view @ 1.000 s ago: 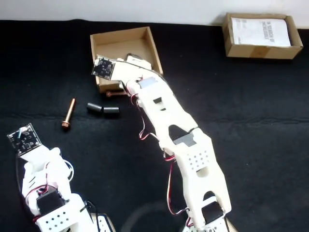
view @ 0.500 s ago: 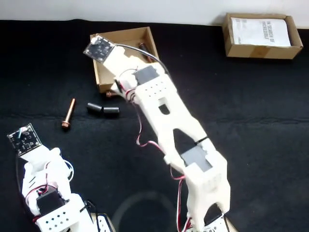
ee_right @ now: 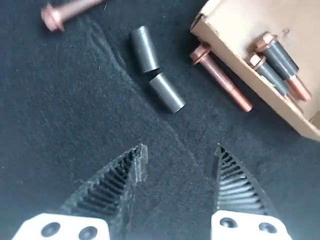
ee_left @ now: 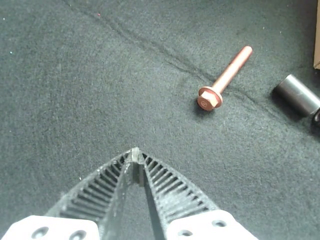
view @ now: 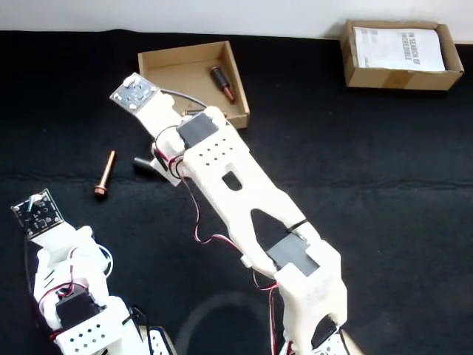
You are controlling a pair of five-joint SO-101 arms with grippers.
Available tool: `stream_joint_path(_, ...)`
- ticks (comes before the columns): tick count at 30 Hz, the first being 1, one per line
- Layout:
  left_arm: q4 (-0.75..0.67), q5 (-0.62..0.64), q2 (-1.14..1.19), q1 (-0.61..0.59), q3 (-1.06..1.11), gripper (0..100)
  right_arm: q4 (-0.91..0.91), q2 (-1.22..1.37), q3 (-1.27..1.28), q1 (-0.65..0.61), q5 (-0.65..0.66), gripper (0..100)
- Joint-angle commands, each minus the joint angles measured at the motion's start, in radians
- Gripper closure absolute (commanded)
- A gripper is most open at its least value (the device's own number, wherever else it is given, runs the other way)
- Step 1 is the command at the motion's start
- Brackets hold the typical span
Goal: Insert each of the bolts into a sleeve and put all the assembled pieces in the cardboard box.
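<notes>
From above, your right arm (view: 222,170) stretches to the cardboard box (view: 159,63), which holds 2 assembled pieces (view: 222,83). Your left end effector (ee_left: 136,152) is closed together, well apart from the box, with a bolt (ee_left: 225,77) lying nearer it. Your right end effector (ee_right: 180,155) is spread apart beside the box, and 2 sleeves (ee_right: 167,93) lie just outside it.

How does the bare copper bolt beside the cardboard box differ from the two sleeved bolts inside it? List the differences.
The bare copper bolt shows its whole shank; the two sleeved bolts each wear a dark grey sleeve. The bare copper bolt lies on the black cloth outside the cardboard box; the sleeved bolts lie inside. All are copper with flanged heads, lying flat.
</notes>
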Motion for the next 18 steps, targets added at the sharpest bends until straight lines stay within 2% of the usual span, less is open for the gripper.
stream_joint_path(1, 0.002, -0.009, -0.004, -0.008, 0.016, 99, -0.004, 0.042, -0.045, 0.016, 0.118, 80.4)
stream_joint_path(12, 0.002, -0.009, -0.005, -0.035, 0.016, 99, -0.205, 0.174, -0.047, 0.021, 0.351, 80.4)
stream_joint_path(18, 0.002, -0.009, -0.01, -0.036, 0.016, 99, -0.22, 0.295, -0.163, 0.021, 0.371, 80.4)
